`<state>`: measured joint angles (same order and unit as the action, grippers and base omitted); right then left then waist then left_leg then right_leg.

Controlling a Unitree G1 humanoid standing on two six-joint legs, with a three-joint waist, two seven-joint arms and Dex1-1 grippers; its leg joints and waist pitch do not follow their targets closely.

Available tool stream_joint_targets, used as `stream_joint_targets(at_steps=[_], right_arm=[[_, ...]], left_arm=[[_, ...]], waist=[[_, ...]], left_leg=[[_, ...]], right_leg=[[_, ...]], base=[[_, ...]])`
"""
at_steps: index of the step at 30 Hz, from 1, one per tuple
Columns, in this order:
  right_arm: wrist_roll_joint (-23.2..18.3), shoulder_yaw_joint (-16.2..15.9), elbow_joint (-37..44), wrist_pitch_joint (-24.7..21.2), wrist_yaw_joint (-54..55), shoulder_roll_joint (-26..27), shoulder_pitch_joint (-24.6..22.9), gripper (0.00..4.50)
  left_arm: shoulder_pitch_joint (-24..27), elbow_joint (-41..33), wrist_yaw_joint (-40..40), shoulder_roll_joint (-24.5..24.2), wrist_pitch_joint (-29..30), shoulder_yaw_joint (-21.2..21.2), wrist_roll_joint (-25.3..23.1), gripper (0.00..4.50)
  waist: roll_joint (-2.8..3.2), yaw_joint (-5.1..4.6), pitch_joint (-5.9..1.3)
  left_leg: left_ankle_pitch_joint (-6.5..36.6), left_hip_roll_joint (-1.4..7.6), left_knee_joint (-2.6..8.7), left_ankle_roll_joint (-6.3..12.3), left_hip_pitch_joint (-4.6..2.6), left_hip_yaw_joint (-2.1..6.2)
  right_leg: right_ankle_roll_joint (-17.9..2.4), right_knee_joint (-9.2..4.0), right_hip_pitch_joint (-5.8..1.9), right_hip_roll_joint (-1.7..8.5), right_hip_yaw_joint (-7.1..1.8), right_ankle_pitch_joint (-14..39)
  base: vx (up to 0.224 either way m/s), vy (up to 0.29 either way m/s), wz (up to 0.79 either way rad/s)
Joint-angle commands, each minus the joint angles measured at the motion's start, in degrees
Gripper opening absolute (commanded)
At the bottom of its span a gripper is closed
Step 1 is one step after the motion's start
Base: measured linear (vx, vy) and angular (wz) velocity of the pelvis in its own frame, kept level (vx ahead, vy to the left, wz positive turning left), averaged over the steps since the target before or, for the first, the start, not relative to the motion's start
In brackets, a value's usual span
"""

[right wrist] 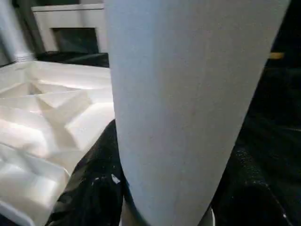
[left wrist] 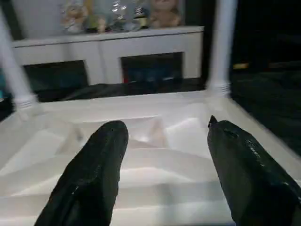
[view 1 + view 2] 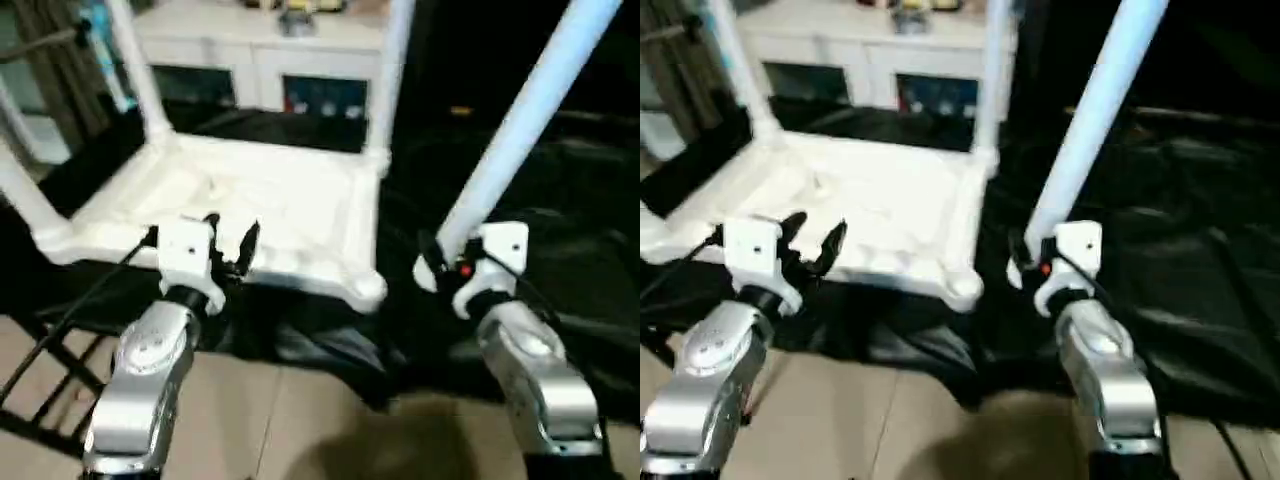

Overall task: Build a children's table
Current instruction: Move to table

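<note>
The white tabletop (image 3: 270,200) lies upside down on black cloth, ribbed underside up. White legs stand in three of its corner sockets: far left (image 3: 135,70), far right (image 3: 392,80) and near left (image 3: 20,195). The near right socket (image 3: 366,290) holds no leg. My left gripper (image 3: 232,245) hovers open over the tabletop's near edge, its black fingers (image 2: 94,169) spread with nothing between them. My right gripper (image 3: 445,262) is shut on the lower end of the fourth leg (image 3: 530,110). That leg slants up to the right, beside the tabletop's right side.
A white cabinet (image 3: 260,50) with glass doors stands behind the tabletop, small figures (image 2: 117,14) on top. Black cloth (image 3: 570,240) covers the ground under and right of the work. Tan floor (image 3: 300,420) and a black cable (image 3: 60,320) lie near my forearms.
</note>
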<state>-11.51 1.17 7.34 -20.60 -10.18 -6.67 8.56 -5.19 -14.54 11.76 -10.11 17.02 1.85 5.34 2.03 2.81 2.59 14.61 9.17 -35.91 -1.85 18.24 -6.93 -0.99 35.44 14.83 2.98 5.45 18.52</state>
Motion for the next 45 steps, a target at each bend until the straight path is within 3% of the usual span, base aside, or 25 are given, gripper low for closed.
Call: stream_joint_targets(at_steps=[1, 2, 4, 5, 6, 7, 8, 9, 10, 11, 12, 13, 14, 15, 16, 17, 18, 19, 20, 21, 26, 28, 31, 35, 45], right_arm=[[-0.1, 0.1, 0.3, 0.9, -0.3, -0.6, 0.1, 1.91], [-0.1, 0.1, 0.2, 1.1, -0.4, -0.8, -0.1, 1.91], [-0.1, 0.3, 0.0, 1.4, -0.7, -0.9, -0.4, 1.91], [-0.1, 0.2, 0.1, 1.3, -0.7, -0.9, -0.5, 1.91], [-0.1, 0.2, 0.1, 1.2, -0.6, -0.8, -0.6, 1.91], [0.0, 0.2, 0.2, 1.0, -0.6, -0.7, -0.7, 1.91], [-0.1, -0.3, 0.6, 0.6, -1.3, -0.7, -0.9, 1.91], [-0.4, -0.5, 0.8, 0.3, -1.6, -0.6, -1.0, 1.91], [-0.4, -0.8, 1.1, 0.5, -1.9, -0.7, -1.2, 1.91], [-0.4, -1.1, 1.3, 0.8, -2.1, -0.7, -1.3, 1.91], [-0.4, -1.1, 1.3, 0.8, -2.1, -0.7, -1.3, 1.91], [0.2, -1.4, 2.0, 0.1, -2.1, -1.6, -1.5, 1.91], [-0.1, -1.3, 2.4, -0.5, -2.4, -2.2, -1.6, 1.91], [-0.3, -1.2, 2.5, -0.7, -2.6, -2.3, -1.6, 1.91], [-0.8, -1.1, 2.7, -0.8, -3.5, -2.8, -1.6, 1.91], [-1.2, -1.5, 2.8, -1.0, -5.6, -4.1, -1.6, 1.91], [-1.3, -1.9, 2.9, -1.1, -6.9, -4.9, -1.7, 1.91], [-1.3, -2.4, 3.1, -1.2, -8.5, -5.8, -1.8, 1.91], [-2.2, -3.0, 3.5, -2.1, -11.9, -7.7, -1.9, 1.91], [-2.4, -3.1, 3.6, -2.2, -12.4, -7.9, -1.9, 1.91], [-2.6, -3.3, 2.3, -1.4, -16.6, -11.6, -0.8, 1.91], [-2.3, -3.4, 1.7, -0.8, -17.7, -12.9, -0.5, 1.91], [-2.0, -3.5, 0.9, 0.0, -18.8, -14.0, -0.2, 1.91], [-2.2, -3.4, 1.1, -0.3, -20.2, -14.7, -0.6, 1.91], [-3.6, -3.9, 2.9, -1.0, -22.2, -15.1, -2.8, 1.9]], left_arm=[[-1.2, 1.3, 0.5, 0.1, 0.0, -0.7, 0.2, 3.13], [-1.2, 1.3, 0.6, 0.1, 0.0, -0.9, 0.2, 3.13], [-0.9, 1.0, 1.1, 0.1, 0.2, -1.3, 0.1, 3.13], [-0.7, 0.8, 1.4, -0.1, 0.3, -1.4, 0.2, 3.13], [-0.5, 0.6, 1.8, -0.2, 0.4, -1.6, 0.3, 3.13], [-0.3, 0.4, 2.3, -0.4, 0.6, -1.7, 0.5, 3.13], [0.0, 0.4, 3.2, -0.8, 0.7, -1.9, 0.9, 3.13], [0.0, 0.5, 3.5, -0.9, 0.7, -2.0, 1.1, 3.13], [0.1, 1.0, 4.0, -0.7, -0.1, -1.9, 1.7, 3.13], [0.1, 1.4, 4.3, -0.6, -0.8, -1.8, 2.2, 3.13], [0.1, 1.4, 4.3, -0.6, -0.8, -1.8, 2.2, 3.13], [-0.1, 2.5, 6.9, -1.3, -1.1, -2.5, 3.2, 3.13], [-0.3, 3.1, 9.4, -2.0, -1.6, -3.4, 4.0, 3.13], [-0.4, 3.3, 10.3, -2.2, -1.8, -3.7, 4.3, 3.13], [-0.5, 3.8, 12.8, -3.2, -2.6, -4.6, 4.6, 3.13], [-0.7, 4.5, 17.4, -4.6, -1.8, -5.8, 6.3, 3.4], [-0.8, 5.0, 19.6, -5.6, -1.6, -6.6, 6.8, 3.4], [-1.1, 5.5, 22.1, -6.9, -1.5, -7.5, 7.1, 3.47], [-1.7, 6.4, 28.7, -11.1, -1.6, -10.5, 6.8, 3.47], [-1.8, 6.5, 29.7, -11.7, -1.6, -10.9, 6.7, 3.52], [-5.2, 9.0, 42.0, -19.5, 1.4, -14.6, 7.1, 3.88], [-7.7, 11.8, 45.9, -21.6, 0.2, -16.4, 5.7, 3.88], [-11.9, 16.5, 49.0, -23.1, -0.6, -19.1, 3.3, 3.88], [-17.6, 22.3, 52.9, -23.1, -0.6, -22.1, 1.8, 3.51], [-23.5, 31.9, 61.0, -21.5, -1.7, -24.8, 2.0, 2.55]], waist=[[1.48, -3.54, -4.51], [0.82, -3.57, -3.84], [-0.22, -3.85, -4.1], [-1.92, -3.46, -3.62], [-3.62, -3.07, -3.64], [-6.34, -0.35, -4.49], [-5.57, -0.06, -3.65], [-4.87, 0.26, -3.99], [-4.38, 0.13, -2.8], [-2.12, 0.52, -2.4], [-2.12, 0.52, -2.4], [0.64, 0.53, -3.42], [2.73, -0.84, -2.93], [2.58, -1.78, -4.73], [2.48, -1.42, -4.96], [1.59, -0.41, -5.51], [0.96, -0.62, -5.52], [-0.04, 0.12, -5.06], [-1.14, 0.95, -4.13], [-1.37, 1.68, -3.96], [-0.4, -0.01, -2.7], [-1.47, -0.25, -2.34], [-1.11, 0.16, -2.14], [-0.36, 0.24, -2.45], [-0.65, 0.28, -2.94]], left_leg=[[7.5, 9.32, 6.59, 18.5, -10.35, 9.72], [0.8, 9.07, 6.03, 25.63, -9.19, 9.33], [-4.6, 8.04, 6.18, 28.26, -8.75, 8.5], [-3.5, 3.55, 4.87, 24.32, -6.69, 4.46], [1.3, -0.08, 3.87, 20.43, -4.15, 1.82], [9.5, -6.46, -4.58, 15.31, 3.68, -0.42], [2.2, -4.32, -8.46, 7.18, 6.64, 1.99], [0.0, -4.37, -8.27, 5.35, 7.12, 2.14], [-1.4, -3.69, -7.78, 4.43, 6.85, 2.24], [-10.9, -1.21, -3.02, 3.85, 6.93, 2.63], [-10.9, -1.21, -3.02, 3.85, 6.93, 2.63], [-15.8, 0.91, 1.79, 5.83, 5.75, 2.91], [-11.5, 4.12, 4.99, 8.86, 3.15, 5.71], [-18.3, 7.86, 3.38, 14.77, -0.81, 8.93], [-29.8, 7.84, 2.54, 15.94, -1.09, 9.23], [-52.5, 7.7, 0.89, 16.26, -1.88, 9.24], [-58.2, 6.8, 0.91, 15.62, -1.72, 9.09], [-52.3, 3.39, 1.21, 13.43, 0.56, 6.96], [-29.0, -0.1, 1.36, 10.1, 3.78, 2.98], [-9.0, 0.24, 2.68, 7.09, 4.86, 2.21], [18.4, 2.56, 6.68, -1.16, 3.2, 1.72], [22.1, 2.49, 6.87, -2.36, 3.26, 1.53], [26.2, 2.52, 6.65, -4.74, 2.23, 1.32], [24.8, 2.7, 7.01, -5.18, 2.48, 1.33], [19.5, 2.88, 6.73, -2.29, 2.83, 0.19]], right_leg=[[-0.8, 4.87, 8.22, 1.08, -1.07, 4.9], [3.8, 6.94, 10.56, 2.24, -1.76, 1.9], [4.7, 6.88, 11.98, 3.19, -2.78, -1.7], [1.5, 2.0, 10.59, 3.83, -4.41, -8.1], [0.6, -1.16, 7.12, 4.37, -6.04, -9.3], [-0.9, -5.25, -2.39, 8.53, -13.51, 0.9], [-7.7, -4.87, -3.5, 9.78, -12.43, 5.2], [-9.0, -4.6, -4.07, 9.21, -11.64, 2.6], [-10.4, -5.62, -2.77, 9.6, -10.85, 2.9], [-14.1, -6.68, -1.06, 8.27, -6.77, 2.6], [-14.1, -6.68, -1.06, 8.27, -6.77, 2.6], [-11.6, -4.79, -0.98, 5.07, -4.13, -3.0], [-6.0, -0.24, 1.73, 0.44, -1.04, -5.5], [-3.4, 4.07, 5.85, 0.57, -2.74, -5.1], [-2.2, 4.14, 6.38, 1.47, -3.77, -8.3], [1.7, 3.09, 7.92, 3.2, -5.79, -14.7], [3.2, 2.33, 7.83, 3.83, -6.42, -16.7], [3.7, 0.03, 6.84, 4.27, -6.87, -19.2], [1.0, -2.27, 5.63, 5.65, -7.01, -18.4], [-0.5, -2.79, 3.68, 7.54, -7.41, -13.3], [-8.6, -3.19, 5.18, 4.98, -5.92, 5.8], [-8.2, -3.83, 5.25, 5.4, -6.15, 11.7], [-6.3, -4.75, 6.32, 6.16, -6.75, 20.3], [-6.5, -4.24, 6.29, 6.06, -6.62, 16.4], [-9.4, -3.86, 6.08, 6.01, -6.47, 7.7]], base=[[0.243, 0.015, 0.04], [0.243, 0.015, 0.04], [0.176, -0.037, -0.13], [0.163, -0.047, -0.13], [0.195, -0.102, 0.04], [0.209, -0.088, 0.1], [0.209, -0.088, 0.1], [0.201, -0.049, -0.01], [0.18, -0.044, -0.13], [0.18, -0.044, -0.13], [0.163, 0.0, -0.04], [0.188, 0.083, 0.01], [0.188, 0.083, 0.01], [0.182, 0.097, -0.05], [0.14, 0.054, 0.02], [0.14, 0.054, 0.02], [0.055, 0.06, -0.05], [0.0, 0.0, 0.0], [0.0, 0.0, 0.0], [0.0, 0.0, 0.0], [-0.042, -0.01, -0.05], [-0.07, 0.003, -0.07], [-0.077, 0.001, -0.06], [-0.018, 0.0, -0.02], [0.0, 0.0, 0.0]])
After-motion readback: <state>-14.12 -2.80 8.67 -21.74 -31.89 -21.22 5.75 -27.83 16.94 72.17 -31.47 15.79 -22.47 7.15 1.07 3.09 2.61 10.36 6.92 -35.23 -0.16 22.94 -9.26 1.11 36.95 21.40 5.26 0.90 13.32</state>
